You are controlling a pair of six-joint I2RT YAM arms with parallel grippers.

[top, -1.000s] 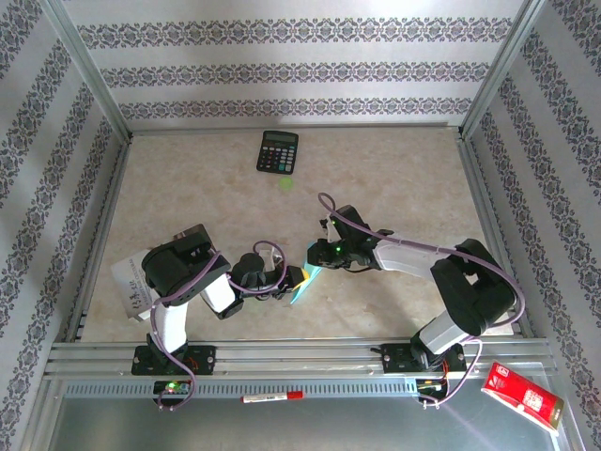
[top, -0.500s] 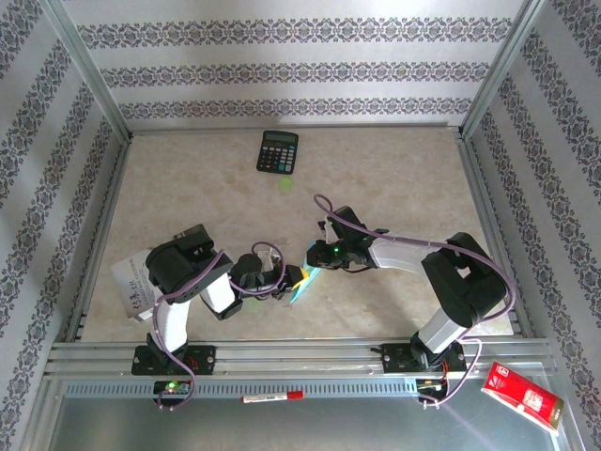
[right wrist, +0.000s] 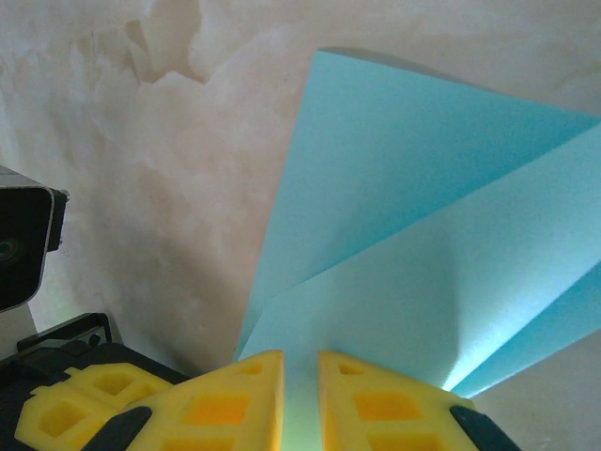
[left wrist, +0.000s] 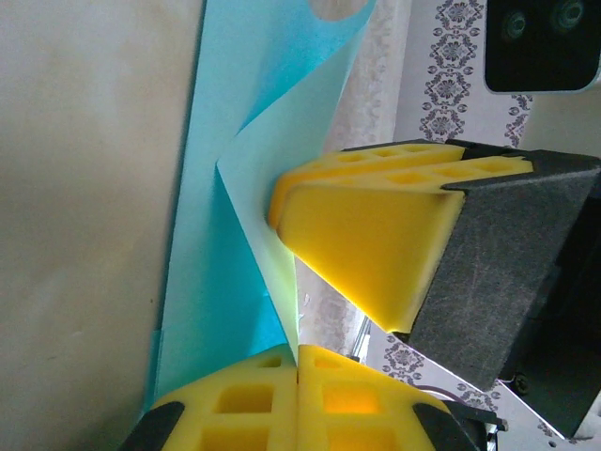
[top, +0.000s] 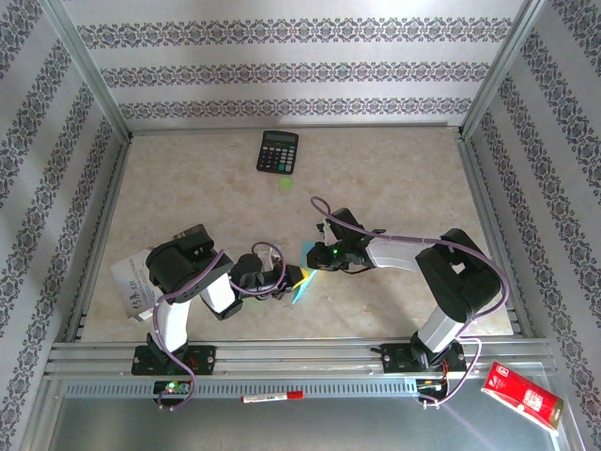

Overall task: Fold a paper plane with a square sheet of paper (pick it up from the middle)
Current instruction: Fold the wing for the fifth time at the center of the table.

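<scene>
Cyan paper [right wrist: 404, 188] creases: sharp at wrists, speck overhead

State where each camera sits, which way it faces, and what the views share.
Top external: above and behind the bases, looking down on the table, calculator, left arm, right arm and cyan paper.
Left wrist: on the left arm, looking along the left jaws, shut on the paper; the right jaws beyond.
Right wrist: on the right arm, looking down past the right jaws, slightly open over the paper, at the table.
Shared: all three show the paper.
</scene>
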